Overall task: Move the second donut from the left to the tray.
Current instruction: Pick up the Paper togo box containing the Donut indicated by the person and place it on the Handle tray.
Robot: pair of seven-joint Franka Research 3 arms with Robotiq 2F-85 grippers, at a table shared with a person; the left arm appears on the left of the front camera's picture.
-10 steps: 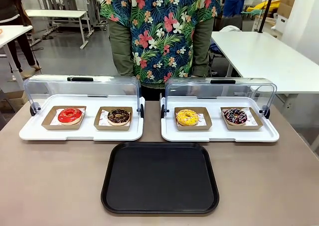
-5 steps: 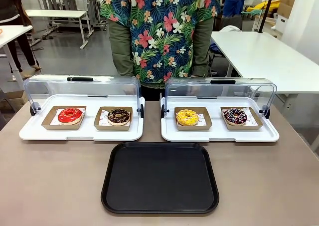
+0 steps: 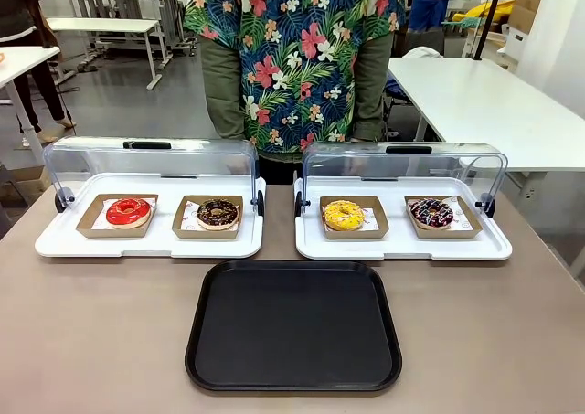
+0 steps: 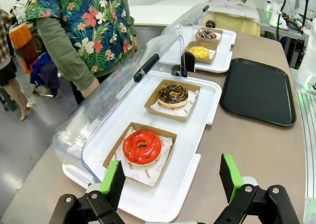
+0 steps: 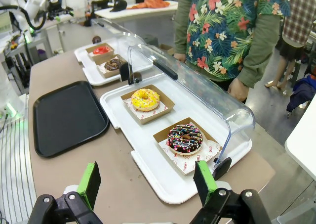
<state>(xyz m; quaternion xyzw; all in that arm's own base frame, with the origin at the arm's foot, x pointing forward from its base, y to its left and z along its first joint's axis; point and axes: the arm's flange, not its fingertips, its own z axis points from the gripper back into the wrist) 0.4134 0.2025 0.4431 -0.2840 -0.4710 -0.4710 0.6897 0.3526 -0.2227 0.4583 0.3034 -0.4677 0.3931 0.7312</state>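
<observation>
Both hands wide open, nothing held yet

My left hand [image 4: 172, 184] hovers empty, pads spread wide, near the red-glazed donut [image 4: 142, 147]; my right hand [image 5: 146, 184] is just as open and empty. The chocolate sprinkle donut [image 3: 218, 213] sits in its cardboard tray [image 3: 207, 233] on the left white tray [image 3: 55, 242], lid [image 3: 151, 163] raised. The black tray [image 3: 292, 327] lies mid-counter [image 3: 91, 332], nearer me.

Second donut from the left [image 3: 218, 213] is dark chocolate with tiny light sprinkles. The red donut [image 3: 128, 211] is glossy, and the yellow donut [image 3: 343, 215] is maybe speckled orange, hard to tell. Tray [image 3: 293, 327] is plain black, table [image 3: 91, 332] is grey-brown, and the shirt [image 3: 292, 48] is a loud tropical floral.
</observation>
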